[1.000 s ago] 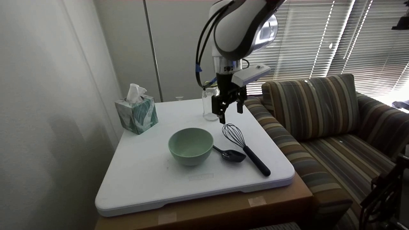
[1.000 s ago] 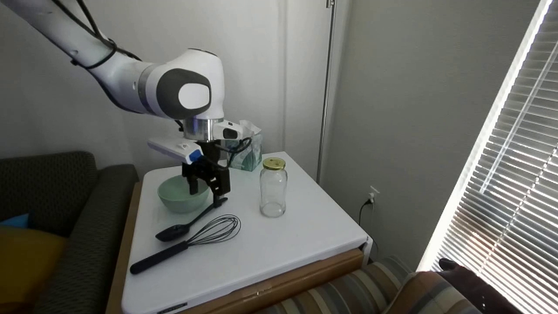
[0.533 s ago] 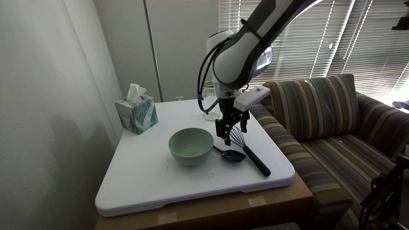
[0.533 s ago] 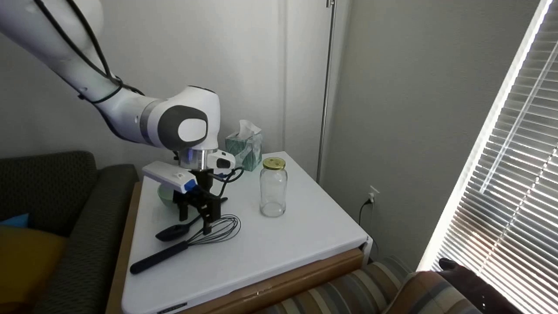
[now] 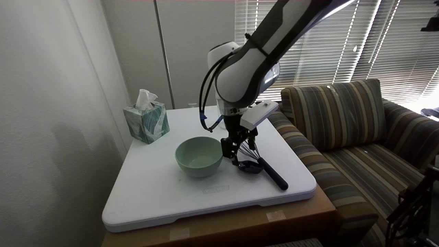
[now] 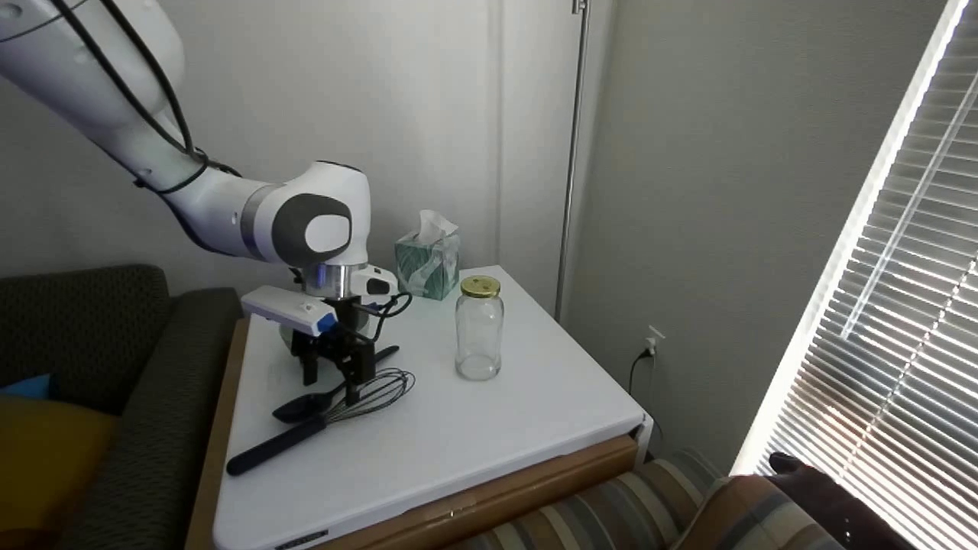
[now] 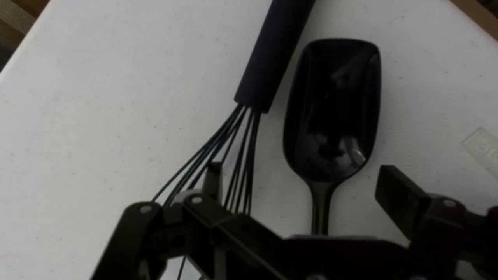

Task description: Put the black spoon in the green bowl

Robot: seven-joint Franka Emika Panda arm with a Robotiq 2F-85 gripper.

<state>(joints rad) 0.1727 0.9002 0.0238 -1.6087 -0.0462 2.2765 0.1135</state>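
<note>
The end effector (image 7: 302,181) was positioned low over the counter (image 5: 154,197), with its two fingers (image 7: 400,196) standing apart. The black spoon (image 7: 332,109) lay on the counter: in the wrist view, its neck ran between the fingers and its scoop extended ahead of the fingertips. One finger overlapped the wires of the whisk (image 7: 256,85) (contact could not be determined from the available views), and the whisk's handle extended ahead, just beside the scoop. The green bowl (image 5: 199,171) stood upright close beside the end effector, outside the gap between the fingers. In an exterior view, the edge of the end effector overlapped the bowl's rim; whether the two touched could not be told. The lidded glass jar (image 6: 479,332) stood upright on the counter, apart from the end effector. The tissue box (image 5: 147,123) stood well apart from the end effector, past the bowl in an exterior view.
</note>
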